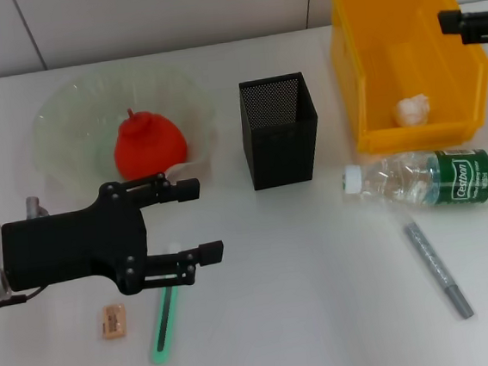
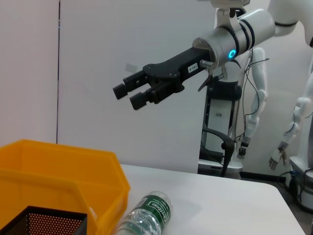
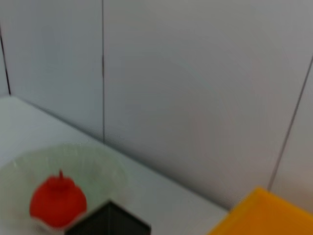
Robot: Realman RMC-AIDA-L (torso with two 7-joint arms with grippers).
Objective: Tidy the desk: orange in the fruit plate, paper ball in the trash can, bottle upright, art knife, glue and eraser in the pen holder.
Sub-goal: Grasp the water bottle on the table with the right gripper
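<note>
The orange (image 1: pixel 149 144) lies in the glass fruit plate (image 1: pixel 65 122), and both show again in the right wrist view: orange (image 3: pixel 57 200), plate (image 3: pixel 93 159). A paper ball (image 1: pixel 412 110) rests in the yellow trash can (image 1: pixel 400 12). On its side in front of that bin lies the clear bottle (image 1: pixel 434 179). My left gripper (image 1: pixel 198 222) is open and empty, with its lower finger over the top end of the green art knife (image 1: pixel 164 320). The eraser (image 1: pixel 112 321) sits left of the knife. A grey pen-shaped glue (image 1: pixel 438 270) lies at the front right. My right gripper (image 1: pixel 457 2) hangs open above the bin.
The black mesh pen holder (image 1: pixel 279 128) stands mid-table between plate and bin. The left wrist view shows the right gripper (image 2: pixel 131 96) high above the bin (image 2: pixel 58 166) and the bottle (image 2: pixel 149 213). Other robots stand beyond the table's far edge.
</note>
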